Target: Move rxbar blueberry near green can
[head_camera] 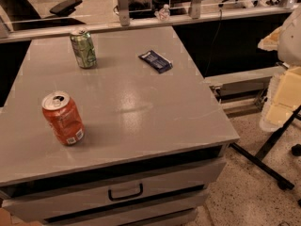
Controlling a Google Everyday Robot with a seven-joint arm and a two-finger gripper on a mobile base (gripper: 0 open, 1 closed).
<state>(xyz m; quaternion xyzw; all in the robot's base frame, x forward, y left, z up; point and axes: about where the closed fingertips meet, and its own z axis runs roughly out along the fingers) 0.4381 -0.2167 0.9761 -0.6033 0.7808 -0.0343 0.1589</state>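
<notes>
The rxbar blueberry (155, 61) is a small flat bar in a dark blue wrapper. It lies flat on the grey cabinet top (141, 107), towards the back right. The green can (83, 48) stands upright at the back left of the same top, well to the left of the bar, with a bare stretch between them. My right gripper is in view, open. It is the pale white and yellow shape (286, 86) at the right edge.
An orange-red soda can (63, 118) stands upright at the front left of the top. Drawers with a dark handle (125, 192) are below the front edge. A low glass partition with posts (123, 6) runs behind the top. Black legs (263, 149) cross the floor at the right.
</notes>
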